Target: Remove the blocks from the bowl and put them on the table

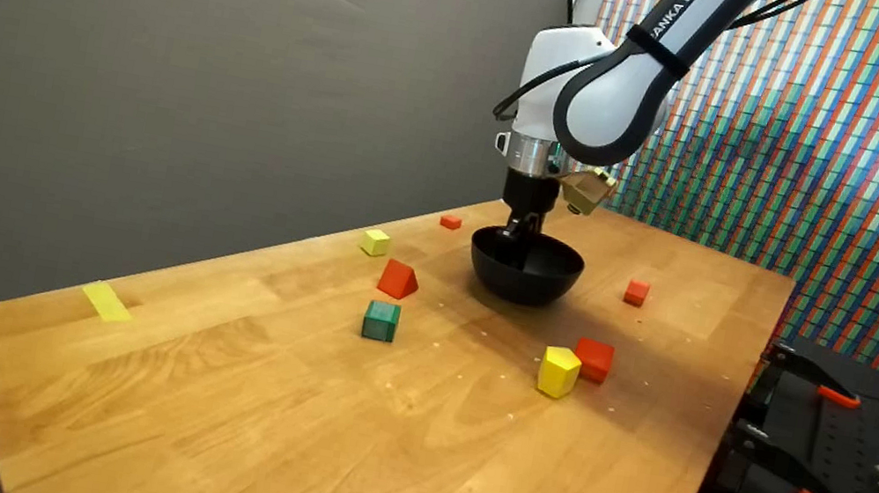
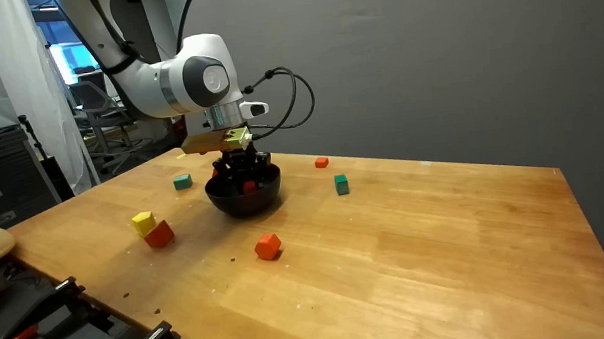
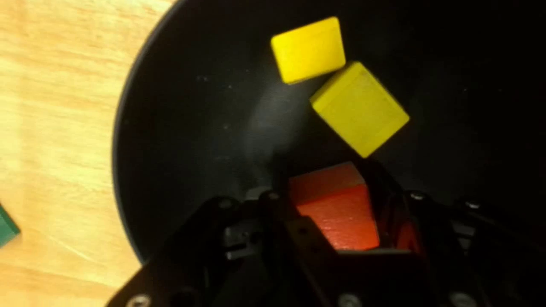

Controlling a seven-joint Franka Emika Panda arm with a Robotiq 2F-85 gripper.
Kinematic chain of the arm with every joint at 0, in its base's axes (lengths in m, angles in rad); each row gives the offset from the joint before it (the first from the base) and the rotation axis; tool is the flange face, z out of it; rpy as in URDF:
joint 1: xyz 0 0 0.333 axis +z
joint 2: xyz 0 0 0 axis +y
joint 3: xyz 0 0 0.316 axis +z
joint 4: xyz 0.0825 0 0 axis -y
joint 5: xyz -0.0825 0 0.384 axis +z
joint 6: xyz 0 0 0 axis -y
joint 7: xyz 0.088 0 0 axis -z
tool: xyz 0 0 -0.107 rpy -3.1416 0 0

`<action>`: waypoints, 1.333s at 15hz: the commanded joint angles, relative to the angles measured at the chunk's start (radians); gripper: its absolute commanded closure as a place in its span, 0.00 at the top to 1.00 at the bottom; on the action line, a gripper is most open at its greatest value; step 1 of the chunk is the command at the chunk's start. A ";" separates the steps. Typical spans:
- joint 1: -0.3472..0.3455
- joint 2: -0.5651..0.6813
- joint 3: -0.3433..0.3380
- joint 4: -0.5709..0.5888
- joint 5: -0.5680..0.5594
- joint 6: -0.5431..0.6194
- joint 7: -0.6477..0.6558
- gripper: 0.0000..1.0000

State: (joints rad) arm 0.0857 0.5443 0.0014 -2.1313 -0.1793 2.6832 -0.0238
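- The bowl (image 2: 244,205) stands upright on the worktop (image 1: 370,449); inside it show a red block (image 3: 337,213) and two yellow blocks (image 3: 361,111), these last side by side, corners touching or nearly so. The sloping wall probably gathers them toward the middle.
- The fingers (image 3: 309,244) reach down into the bowl from above, likely because its rim bars any approach from the side. They hide part of the floor.
- They stand fairly narrow, one on each side of the red block; whether they actually grip it, I cannot tell. Taking it across opposite faces would suit a steady lift.
- A corner of one of the yellow blocks lies near a finger, so a tilted lift could nudge it.
- Outside the bowl, on the worktop, rest among others a green block (image 1: 380,321), a red wedge (image 1: 398,280) and a yellow cube (image 1: 375,243), apart from one another, presumably to leave room for each release.
- A yellow pentagonal block (image 1: 558,373) sits right beside a red piece (image 1: 596,359), suggesting that exact spots matter little.
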 commanded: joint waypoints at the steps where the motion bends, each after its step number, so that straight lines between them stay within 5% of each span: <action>1: -0.060 -0.100 0.068 -0.043 0.061 -0.039 -0.099 0.23; 4: -0.105 -0.236 0.121 -0.141 0.131 -0.024 -0.174 0.23; 9: -0.109 -0.417 -0.009 -0.300 0.100 -0.017 -0.045 0.23; 12: -0.136 -0.399 -0.084 -0.325 0.062 -0.038 0.013 0.23; 18: -0.215 -0.231 -0.105 -0.322 0.208 0.157 0.029 0.23; 20: -0.241 -0.192 -0.080 -0.319 0.269 0.227 0.008 0.38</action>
State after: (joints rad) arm -0.1245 0.2940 -0.1075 -2.4690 0.0186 2.8205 -0.0163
